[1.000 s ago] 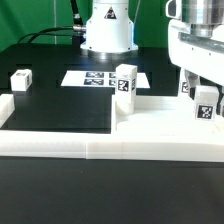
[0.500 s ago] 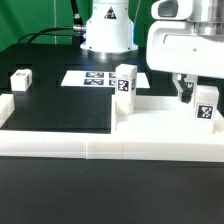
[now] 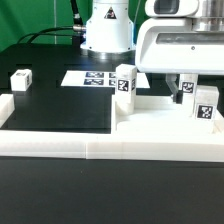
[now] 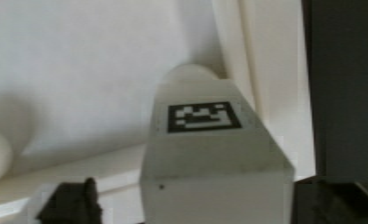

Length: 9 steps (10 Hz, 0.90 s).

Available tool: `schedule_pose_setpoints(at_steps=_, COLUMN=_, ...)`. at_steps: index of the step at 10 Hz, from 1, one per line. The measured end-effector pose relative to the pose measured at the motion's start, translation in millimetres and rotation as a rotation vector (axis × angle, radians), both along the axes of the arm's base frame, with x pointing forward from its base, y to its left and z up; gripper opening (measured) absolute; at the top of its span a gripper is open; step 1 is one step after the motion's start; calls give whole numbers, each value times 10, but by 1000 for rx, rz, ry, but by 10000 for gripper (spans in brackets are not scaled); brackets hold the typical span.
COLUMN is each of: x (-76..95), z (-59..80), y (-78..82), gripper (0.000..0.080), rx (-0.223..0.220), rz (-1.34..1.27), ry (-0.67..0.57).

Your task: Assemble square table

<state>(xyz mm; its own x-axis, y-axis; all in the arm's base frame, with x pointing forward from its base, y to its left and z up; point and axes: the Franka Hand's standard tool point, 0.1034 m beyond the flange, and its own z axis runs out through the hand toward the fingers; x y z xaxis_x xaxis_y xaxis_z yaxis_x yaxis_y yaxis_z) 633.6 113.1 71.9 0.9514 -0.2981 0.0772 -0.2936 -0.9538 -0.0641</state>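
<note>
**Exterior view, left to right.** At the left edge, a loose leg lay on the black table, behind the border wall. At centre, a second leg stood upright at a corner of the square tabletop; whether it was fastened could not be told. At right, the gripper straddled a third leg, its fingers spread and not pinching. Most of the assembly apparently remained, and a fourth leg showed at right.
</note>
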Motion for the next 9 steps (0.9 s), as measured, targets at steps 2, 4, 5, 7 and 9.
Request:
schedule_pose_setpoints(at_steps=2, x=-1, z=-2, y=-1, gripper=370, rx=10, rz=-107, ry=5)
schedule_pose_setpoints(at_steps=4, x=2, z=-3, y=-67, gripper=305, rx=10, rz=-200, ry=8)
schedule_pose_setpoints(at_steps=5, x=0, z=-4, y=-85, gripper=305, rx=12, rz=-251, ry=11)
schedule_pose_setpoints(at_steps=7, x=0, z=-6, y=-119, gripper=306, rx=13, rz=-322, ry=16)
schedule_pose_setpoints(at_steps=9, x=-11, z=0, y=-162, gripper=311, rx=-9, rz=-392, ry=19)
